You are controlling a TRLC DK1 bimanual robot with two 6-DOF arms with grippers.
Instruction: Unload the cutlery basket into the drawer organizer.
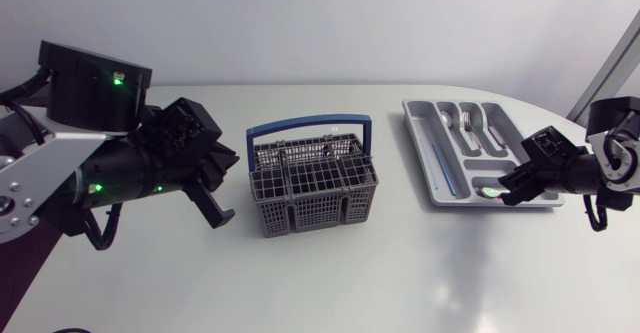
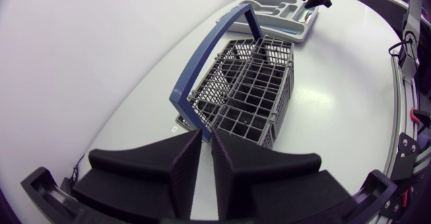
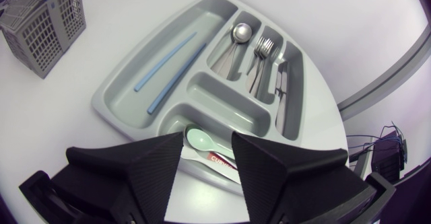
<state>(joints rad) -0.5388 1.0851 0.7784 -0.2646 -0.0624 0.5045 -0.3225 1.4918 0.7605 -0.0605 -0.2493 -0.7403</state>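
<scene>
The cutlery basket [image 1: 312,183] is seen at the middle of the desk [image 1: 400,273], its blue handle [image 1: 308,125] upright, and no cutlery can be made out in its cells. The drawer organizer [image 3: 222,96] lies to its right, toward the far edge, with a metal spoon [image 3: 241,32], forks [image 3: 266,47] and knives [image 3: 281,83] sorted into the far slots and two blue sticks [image 3: 165,62] in the long left one. A green spoon [image 3: 201,140] lies in the near compartment beside a red-and-white piece that cannot be identified. The right claw [image 1: 512,185] is held just above this spoon, fingers spread and touching nothing, so the piece is judged to be released and the step in hand to be the withdrawal. The claw should be lifted straight up until the organizer's near wall is cleared, and swung toward the basket only afterwards, so that neither the spoon nor the tray is dragged. The left claw [image 2: 207,160] is just to the left of the basket, clenched on nothing. The basket could be steadied by it if needed, and each cell should be checked from above before the unloading is taken as finished.
</scene>
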